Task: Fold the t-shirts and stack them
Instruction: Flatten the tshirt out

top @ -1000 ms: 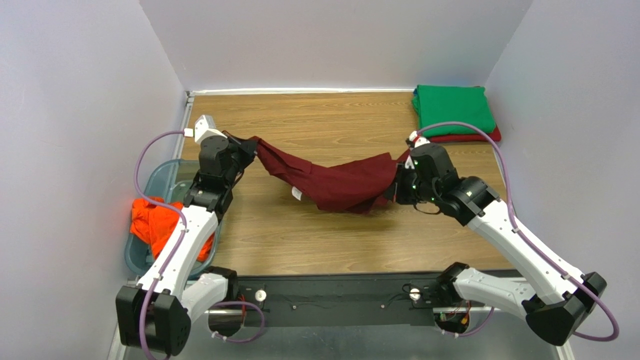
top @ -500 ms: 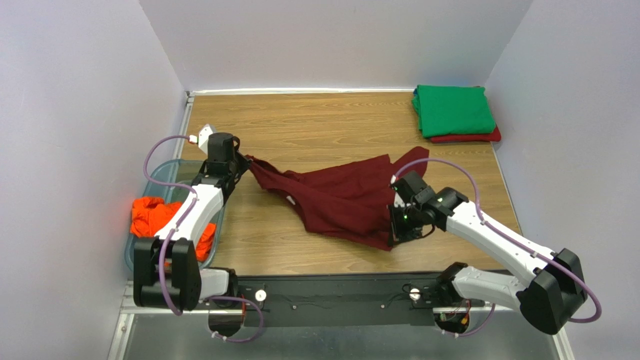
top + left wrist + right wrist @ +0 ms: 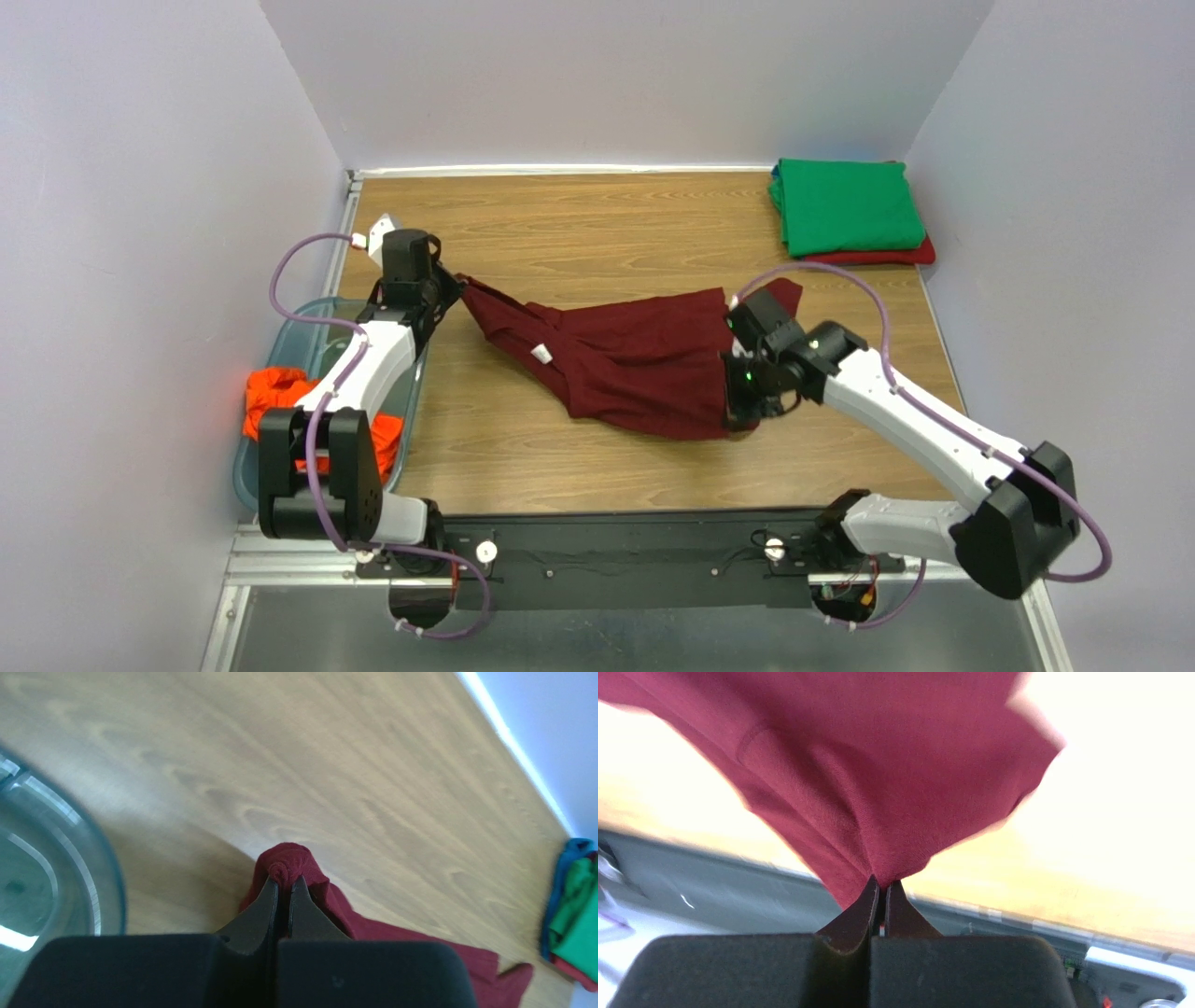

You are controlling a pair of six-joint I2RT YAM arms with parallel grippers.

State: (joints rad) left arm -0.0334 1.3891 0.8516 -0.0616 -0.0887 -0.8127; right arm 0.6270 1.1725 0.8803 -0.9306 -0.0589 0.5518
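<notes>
Since half a second ago, the right gripper (image 3: 739,409) has been drawn slightly back from the near edge, and the maroon t-shirt (image 3: 631,367) has been laid flatter across the wooden table (image 3: 589,224). In the right wrist view its jaws are clamped together on a bunched fold of the shirt's right end. The left gripper (image 3: 452,290) is likewise pinched tight on a wad of the left end, just beside the clear bin (image 3: 312,325), in which an orange t-shirt (image 3: 281,399) is heaped. A folded green t-shirt (image 3: 846,205) is stacked on a red t-shirt (image 3: 898,258) at the far right corner.
</notes>
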